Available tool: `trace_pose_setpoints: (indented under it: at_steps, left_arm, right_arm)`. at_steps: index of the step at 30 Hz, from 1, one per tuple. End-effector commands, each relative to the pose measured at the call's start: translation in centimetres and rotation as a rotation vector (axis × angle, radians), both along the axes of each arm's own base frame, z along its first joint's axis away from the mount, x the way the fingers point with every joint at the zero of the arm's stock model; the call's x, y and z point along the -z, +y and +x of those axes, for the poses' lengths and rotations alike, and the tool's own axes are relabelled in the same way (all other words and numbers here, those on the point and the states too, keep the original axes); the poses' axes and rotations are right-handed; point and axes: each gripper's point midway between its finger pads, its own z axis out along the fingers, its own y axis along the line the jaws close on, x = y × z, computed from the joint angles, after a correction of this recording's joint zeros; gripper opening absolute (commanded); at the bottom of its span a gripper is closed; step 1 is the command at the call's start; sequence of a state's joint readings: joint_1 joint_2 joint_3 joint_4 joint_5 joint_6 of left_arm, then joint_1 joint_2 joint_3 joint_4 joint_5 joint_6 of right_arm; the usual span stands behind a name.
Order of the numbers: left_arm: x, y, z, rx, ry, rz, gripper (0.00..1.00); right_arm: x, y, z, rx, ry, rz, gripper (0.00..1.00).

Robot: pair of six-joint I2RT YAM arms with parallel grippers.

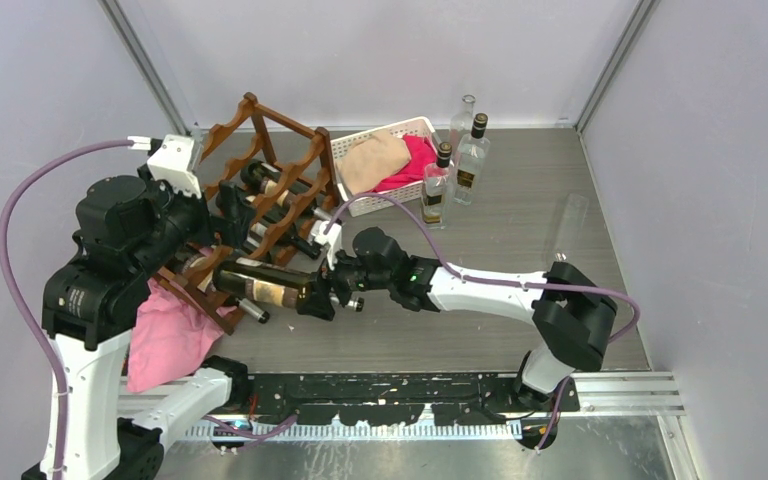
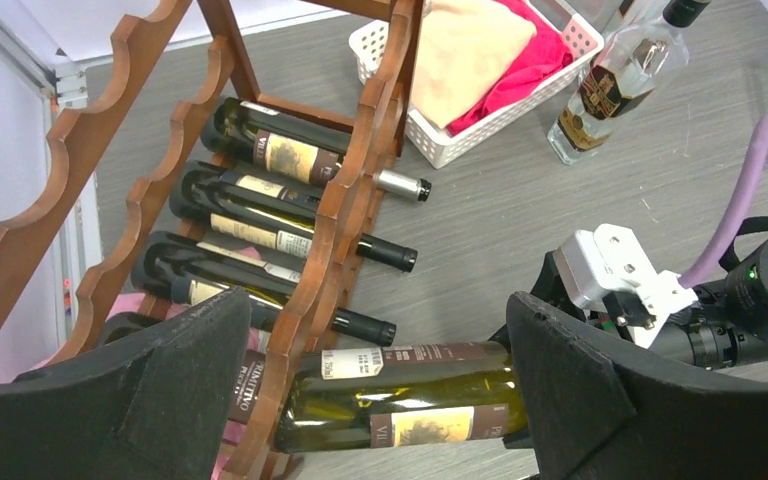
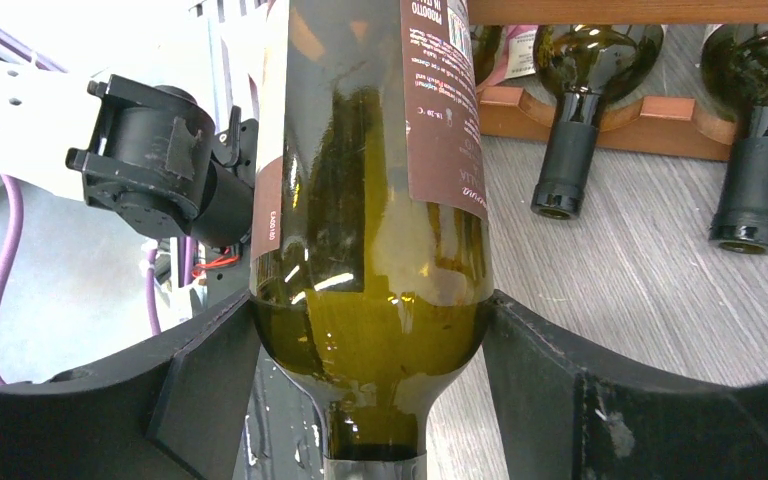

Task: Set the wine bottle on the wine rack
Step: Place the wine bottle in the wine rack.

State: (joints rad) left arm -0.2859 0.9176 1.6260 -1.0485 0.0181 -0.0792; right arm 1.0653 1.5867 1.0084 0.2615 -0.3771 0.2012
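The wine rack (image 1: 260, 185) is a reddish-brown wooden frame with wavy rails, standing at the back left; several dark bottles lie in its tiers (image 2: 260, 215). The wine bottle (image 1: 265, 285), dark green with a maroon and cream label, lies level with its base at the rack's middle tier (image 2: 400, 400). My right gripper (image 1: 325, 292) is shut on its shoulder, a finger pressed against each side (image 3: 370, 340). My left gripper (image 2: 380, 300) hovers above the bottle's body with its jaws wide open, touching nothing.
A white basket (image 1: 345, 150) with beige and pink cloths sits just right of the rack. Clear glass bottles (image 1: 455, 170) stand to its right and another (image 1: 568, 225) near the right wall. A pink cloth (image 1: 165, 340) lies under the rack's near left corner.
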Motion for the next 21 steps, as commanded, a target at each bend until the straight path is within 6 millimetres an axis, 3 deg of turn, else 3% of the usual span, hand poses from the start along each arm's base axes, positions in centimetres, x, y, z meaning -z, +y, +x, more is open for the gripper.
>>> trace_pose_setpoints:
  at_steps: [1, 8, 21]
  left_arm:
    - [-0.3, 0.4, -0.6, -0.01, -0.007, 0.008, 0.97]
    - [0.8, 2.0, -0.5, -0.07, 0.033, 0.084, 0.95]
    - [-1.9, 3.8, -2.1, -0.103, -0.072, 0.137, 0.94]
  right_arm:
    - [-10.1, 3.0, 0.8, 0.015, -0.105, 0.285, 0.01]
    - [-10.8, 6.2, 1.4, 0.085, -0.073, 0.298, 0.01]
    - [-11.1, 12.4, 2.2, 0.227, -0.042, 0.279, 0.01]
